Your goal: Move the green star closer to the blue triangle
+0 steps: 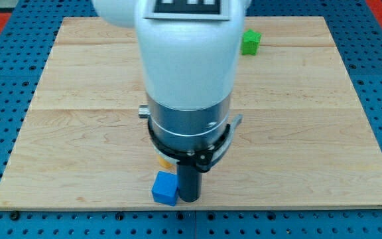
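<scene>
A green block (250, 42) lies near the view's top, right of centre; the arm partly hides its left side, so its shape is unclear. A blue block (165, 188) sits near the board's bottom edge. My tip (188, 198) rests on the board right beside the blue block's right side, touching or nearly touching it. The green block is far from both, toward the view's top right.
A small part of a yellow-orange block (162, 160) peeks out under the arm, just above the blue block. The arm's white and grey body (186, 79) hides the middle of the wooden board (310, 133). Blue pegboard surrounds the board.
</scene>
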`<move>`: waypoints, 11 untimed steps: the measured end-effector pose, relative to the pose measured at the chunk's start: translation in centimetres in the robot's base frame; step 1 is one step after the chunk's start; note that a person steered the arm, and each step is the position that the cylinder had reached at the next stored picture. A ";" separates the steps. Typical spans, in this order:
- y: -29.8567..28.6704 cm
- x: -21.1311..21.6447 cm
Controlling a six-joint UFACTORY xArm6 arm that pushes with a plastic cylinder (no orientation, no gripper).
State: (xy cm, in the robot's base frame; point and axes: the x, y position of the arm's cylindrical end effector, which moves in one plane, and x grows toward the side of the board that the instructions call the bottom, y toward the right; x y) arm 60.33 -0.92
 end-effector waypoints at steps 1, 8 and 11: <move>6.6 -2.1; 11.0 -37.6; 5.2 -35.4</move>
